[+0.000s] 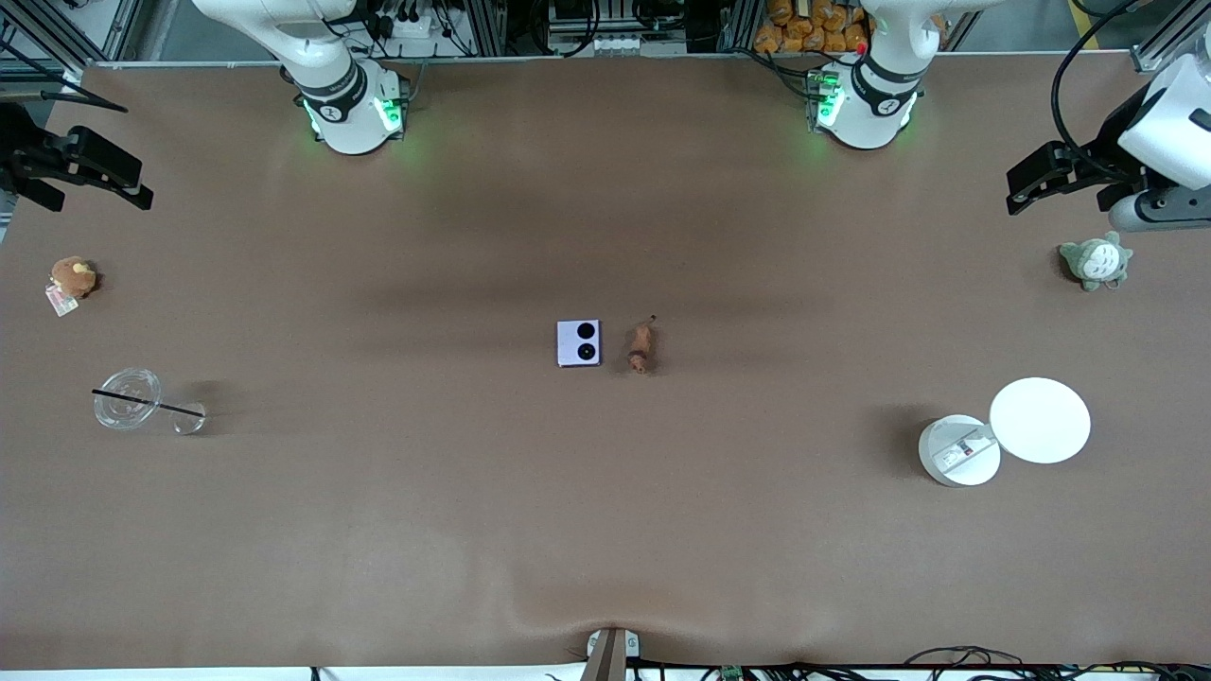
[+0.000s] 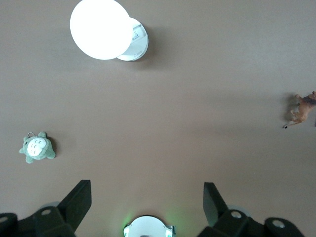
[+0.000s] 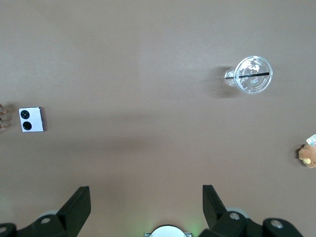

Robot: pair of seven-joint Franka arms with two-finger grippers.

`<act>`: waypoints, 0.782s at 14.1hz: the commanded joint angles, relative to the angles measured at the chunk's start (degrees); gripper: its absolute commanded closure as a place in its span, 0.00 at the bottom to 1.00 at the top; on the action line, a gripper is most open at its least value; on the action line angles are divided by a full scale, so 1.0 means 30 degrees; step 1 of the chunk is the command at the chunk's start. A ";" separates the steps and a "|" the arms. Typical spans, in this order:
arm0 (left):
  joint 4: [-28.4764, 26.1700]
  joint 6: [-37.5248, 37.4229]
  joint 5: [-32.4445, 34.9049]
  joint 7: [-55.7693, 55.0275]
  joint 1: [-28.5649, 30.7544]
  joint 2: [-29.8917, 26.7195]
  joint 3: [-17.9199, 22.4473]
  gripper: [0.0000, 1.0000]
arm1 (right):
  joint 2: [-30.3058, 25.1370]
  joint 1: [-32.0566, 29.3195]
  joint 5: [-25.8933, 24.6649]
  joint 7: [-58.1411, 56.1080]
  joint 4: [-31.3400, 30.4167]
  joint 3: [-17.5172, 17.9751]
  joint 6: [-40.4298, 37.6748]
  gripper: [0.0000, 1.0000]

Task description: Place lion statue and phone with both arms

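Note:
The phone point(image 1: 578, 342), a small pale lavender square with two black circles, lies flat at the middle of the table. Beside it, toward the left arm's end, lies the reddish-brown lion statue point(image 1: 642, 346). The two are a small gap apart. My left gripper point(image 1: 1022, 189) hangs open and empty over the left arm's end of the table, high up. My right gripper point(image 1: 132, 184) hangs open and empty over the right arm's end. The left wrist view catches the lion statue point(image 2: 302, 111) far from the open left gripper point(image 2: 147, 187). The right wrist view shows the phone point(image 3: 32, 119) far from the open right gripper point(image 3: 146, 190).
A grey-green plush point(image 1: 1096, 261) and a white lamp with a round head sit at the left arm's end. A brown plush with a tag point(image 1: 73, 277) and a clear cup with a black straw point(image 1: 128, 399) sit at the right arm's end.

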 commanded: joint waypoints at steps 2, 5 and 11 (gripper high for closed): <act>0.0070 -0.0111 0.0181 0.0085 -0.0652 0.1254 -0.0444 0.00 | 0.0076 0.0030 -0.0053 -0.0069 0.0240 -0.0072 -0.0180 0.00; 0.0185 -0.0053 0.0035 -0.0323 -0.1324 0.2423 -0.0796 0.00 | 0.0134 0.0234 -0.0083 0.0019 0.0211 -0.0043 -0.0209 0.00; 0.0186 0.4330 0.0121 -0.4735 -0.5215 0.6611 -0.0884 0.00 | 0.0164 0.0205 -0.0083 -0.0040 0.0211 -0.0072 -0.0180 0.00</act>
